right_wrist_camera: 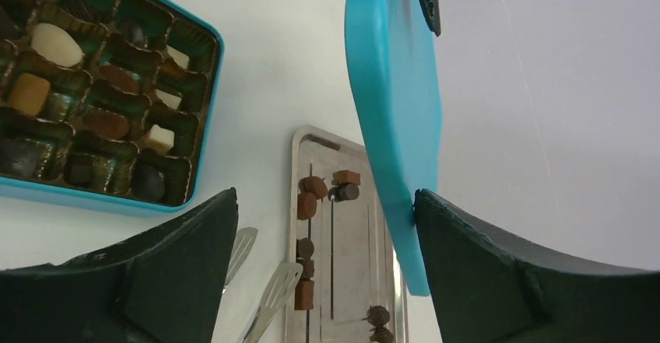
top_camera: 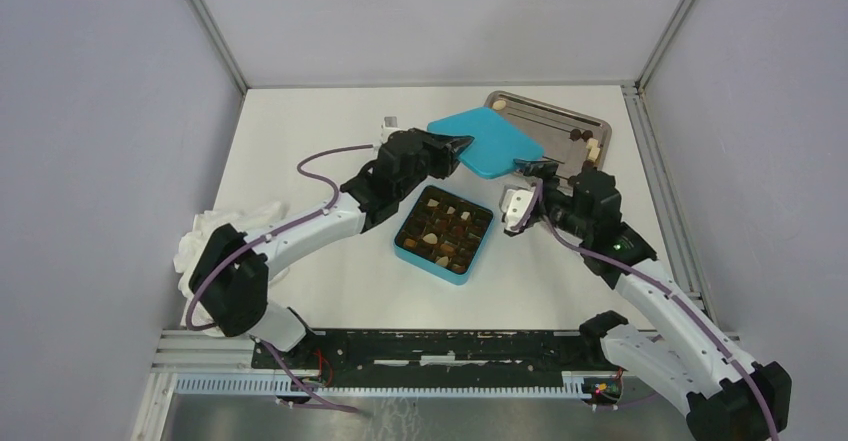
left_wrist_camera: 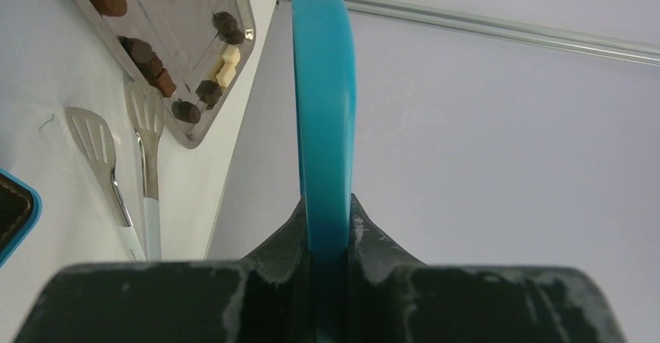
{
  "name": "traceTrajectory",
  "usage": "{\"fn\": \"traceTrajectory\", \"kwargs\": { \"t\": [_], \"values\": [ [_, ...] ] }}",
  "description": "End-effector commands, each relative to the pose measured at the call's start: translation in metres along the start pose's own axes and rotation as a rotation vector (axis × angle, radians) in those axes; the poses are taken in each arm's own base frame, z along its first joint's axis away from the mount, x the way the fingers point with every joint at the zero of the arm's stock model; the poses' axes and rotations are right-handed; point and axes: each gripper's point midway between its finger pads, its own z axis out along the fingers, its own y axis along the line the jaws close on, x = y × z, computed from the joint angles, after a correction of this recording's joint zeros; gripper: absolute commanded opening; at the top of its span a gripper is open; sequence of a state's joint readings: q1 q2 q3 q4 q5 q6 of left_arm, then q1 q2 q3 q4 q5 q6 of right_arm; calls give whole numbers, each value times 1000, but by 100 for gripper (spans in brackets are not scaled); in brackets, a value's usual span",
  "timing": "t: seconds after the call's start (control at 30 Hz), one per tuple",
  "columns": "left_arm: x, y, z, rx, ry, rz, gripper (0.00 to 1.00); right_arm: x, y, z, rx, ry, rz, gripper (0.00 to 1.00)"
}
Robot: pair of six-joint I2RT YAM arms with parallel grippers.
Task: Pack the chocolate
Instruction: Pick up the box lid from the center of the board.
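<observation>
Near the middle, the left gripper (left_wrist_camera: 327, 226) is clamped tight on the rim of the teal lid (top_camera: 490, 139), holding it raised off the table, probably ready to close the box. In the middle, the open teal box (top_camera: 432, 267) shows chocolate (top_camera: 447, 226) in most cells. Further right, the right gripper (right_wrist_camera: 325, 201) gapes wide, one finger seemingly against the lid's edge to steady it. Spare bonbons (right_wrist_camera: 311, 195) lie on the metal tray (top_camera: 548, 113) behind, beside the tweezers (right_wrist_camera: 268, 292).

No readable text, labels or numbers anywhere: nothing legible on chocolate (right_wrist_camera: 53, 41), teal box (top_camera: 428, 264), lid (top_camera: 490, 141) or tray (top_camera: 545, 116).
</observation>
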State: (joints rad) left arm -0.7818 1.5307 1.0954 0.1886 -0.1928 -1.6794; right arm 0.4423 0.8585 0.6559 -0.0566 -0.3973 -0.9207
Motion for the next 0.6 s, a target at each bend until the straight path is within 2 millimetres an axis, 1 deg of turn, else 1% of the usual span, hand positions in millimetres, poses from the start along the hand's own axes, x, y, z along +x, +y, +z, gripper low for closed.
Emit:
{"fn": "traceTrajectory", "kwargs": {
  "t": [0.0, 0.07, 0.17, 0.3, 0.43, 0.57],
  "values": [
    [-24, -60, -23, 198, -56, 57, 2, -27, 3, -15, -94, -92, 6, 90],
    [-31, -61, -26, 212, -62, 113, 2, -32, 12, -22, -152, -123, -3, 91],
    [-42, -58, -29, 216, -63, 221, 2, -39, 23, -31, -226, -169, -20, 92],
    [-52, -48, -35, 218, 16, 422, 2, -41, 38, -44, -299, -235, 16, 95],
    [-58, -40, -49, 233, 111, 673, 2, -38, 42, -51, -298, -281, 88, 98],
    [-65, -34, -70, 225, 143, 928, 2, -38, 47, -51, -307, -312, 174, 98]
  ]
}}
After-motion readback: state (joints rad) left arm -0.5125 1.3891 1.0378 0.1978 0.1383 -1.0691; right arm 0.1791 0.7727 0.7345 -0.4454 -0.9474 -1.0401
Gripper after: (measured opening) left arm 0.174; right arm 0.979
